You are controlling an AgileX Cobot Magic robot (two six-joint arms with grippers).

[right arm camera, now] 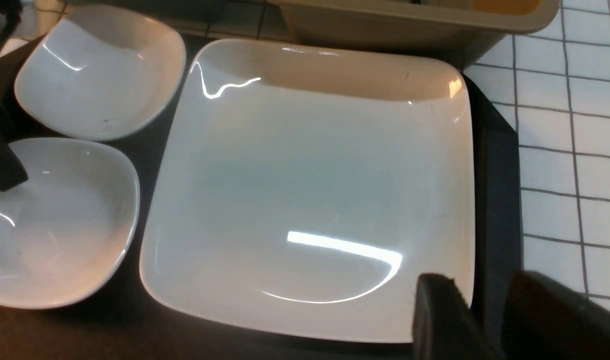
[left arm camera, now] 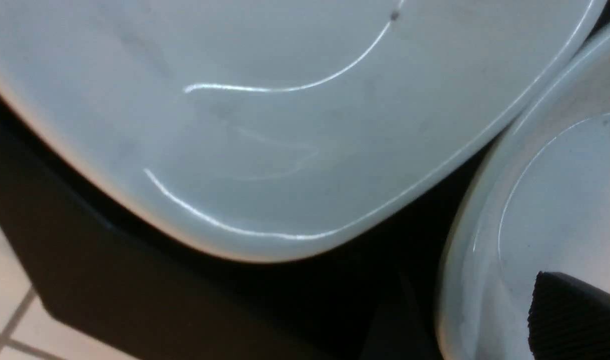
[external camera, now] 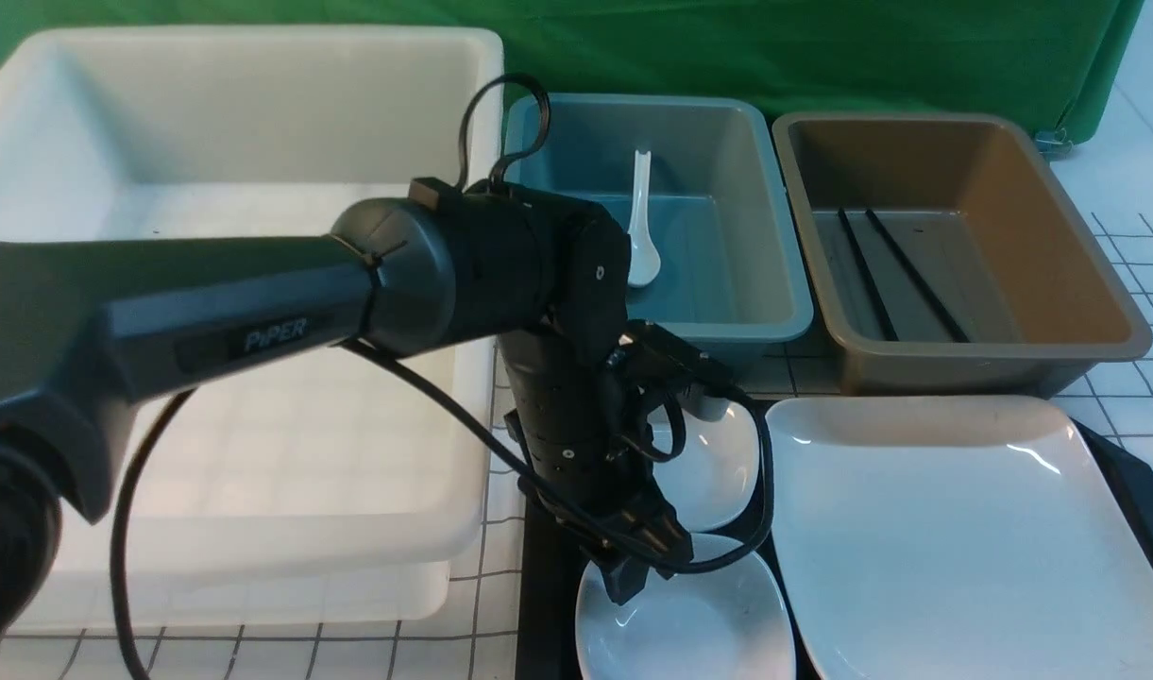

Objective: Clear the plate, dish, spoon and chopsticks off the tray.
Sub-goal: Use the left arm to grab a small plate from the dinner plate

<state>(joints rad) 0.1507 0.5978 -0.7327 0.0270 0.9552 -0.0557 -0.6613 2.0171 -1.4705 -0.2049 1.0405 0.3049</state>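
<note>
Left gripper (external camera: 625,584) is down on the near dish (external camera: 685,628); right gripper (right arm camera: 482,292) is open, one finger over the plate (external camera: 963,538).

Left: one ribbed finger pad (left arm camera: 574,320) sits over the dish's inside by its far rim. The second finger is dim against the black tray, so can't tell if it's clamped or loose. Right: fingers apart, released, one over the plate's near right corner, the other outside its edge; contact unclear. Far dish (external camera: 718,463) is just beyond the near one. Both dishes and the plate sit on the black tray (external camera: 1138,491), plate on its right part. Spoon (external camera: 642,217) lies in the blue bin (external camera: 727,312), chopsticks (external camera: 914,274) side by side in the brown bin (external camera: 1076,283); both bins are behind the tray. Big white tub (external camera: 236,123) is on the left. Left arm (external camera: 208,312) reads "PiPER" on the forearm.
</note>
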